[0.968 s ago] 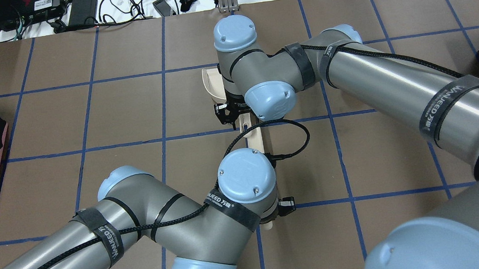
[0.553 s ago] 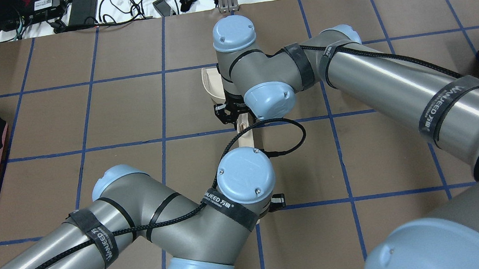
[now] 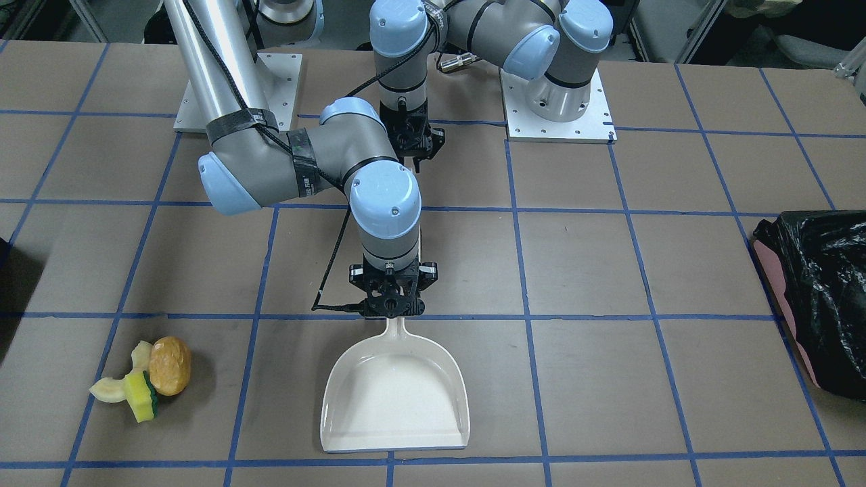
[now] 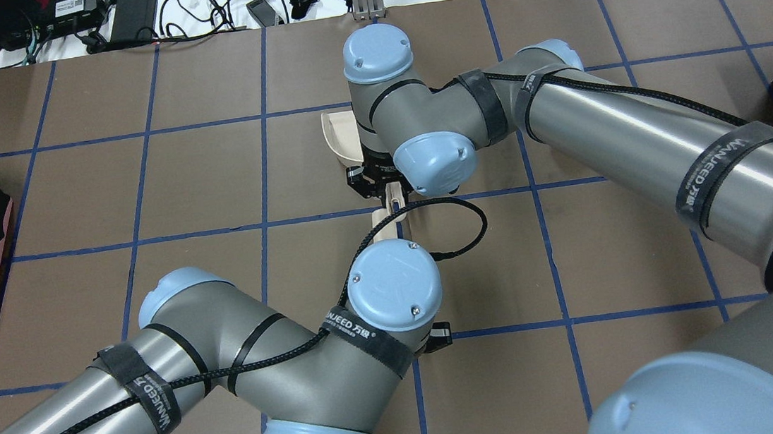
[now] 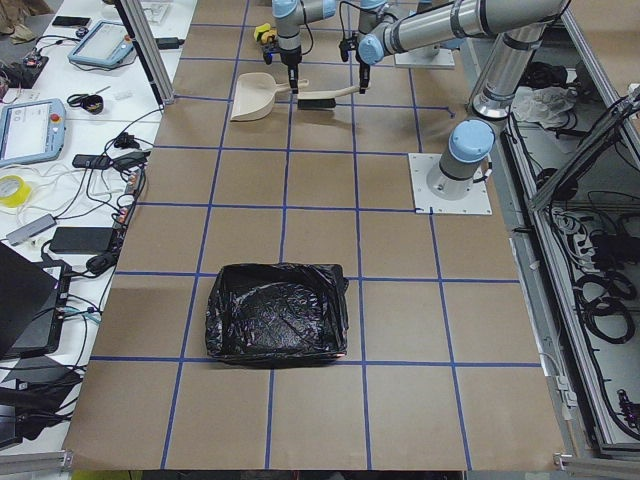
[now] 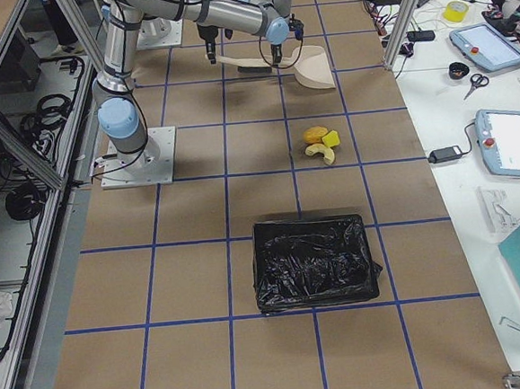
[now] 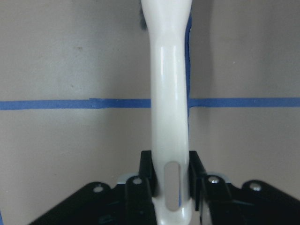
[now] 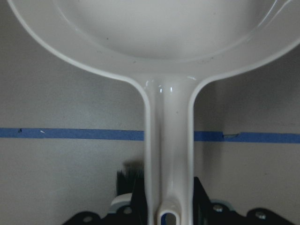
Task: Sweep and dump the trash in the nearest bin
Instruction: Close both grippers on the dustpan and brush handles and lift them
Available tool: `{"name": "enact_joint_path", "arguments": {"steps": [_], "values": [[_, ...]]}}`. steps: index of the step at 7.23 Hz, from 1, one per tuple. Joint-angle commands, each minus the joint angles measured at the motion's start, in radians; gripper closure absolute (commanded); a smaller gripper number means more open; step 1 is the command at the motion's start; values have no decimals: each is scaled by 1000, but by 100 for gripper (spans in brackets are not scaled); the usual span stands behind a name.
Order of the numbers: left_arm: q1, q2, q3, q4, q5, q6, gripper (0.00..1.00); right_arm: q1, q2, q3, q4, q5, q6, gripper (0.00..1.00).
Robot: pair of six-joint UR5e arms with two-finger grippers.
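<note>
Several pieces of trash (image 3: 159, 375), a brown-orange lump (image 3: 169, 365), pale peels (image 3: 108, 390) and a yellow sponge (image 3: 140, 389), lay clustered at the front view's lower left, well apart from the white dustpan (image 3: 396, 406) at bottom centre. The right gripper (image 3: 392, 304) clamped its handle; higher up, the left gripper (image 7: 171, 166) clamped the white brush handle (image 7: 169, 117).

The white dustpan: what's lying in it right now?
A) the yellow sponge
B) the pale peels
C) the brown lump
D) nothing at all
D: the dustpan is bare white inside, while the sponge, brown lump and peels sit clustered on the table off to one side.
</note>
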Motion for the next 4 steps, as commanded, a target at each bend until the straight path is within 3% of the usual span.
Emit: {"name": "enact_joint_path", "arguments": {"steps": [1,3,4], "values": [[1,43,1,-58,0,-18,100,0,0,-3,1,2,7,74],[36,60,1,-104,37,1,100,-18,-63,-17,9,-6,11,99],[68,63,1,-109,38,2,100,-31,-92,-20,15,-14,-1,99]]}}
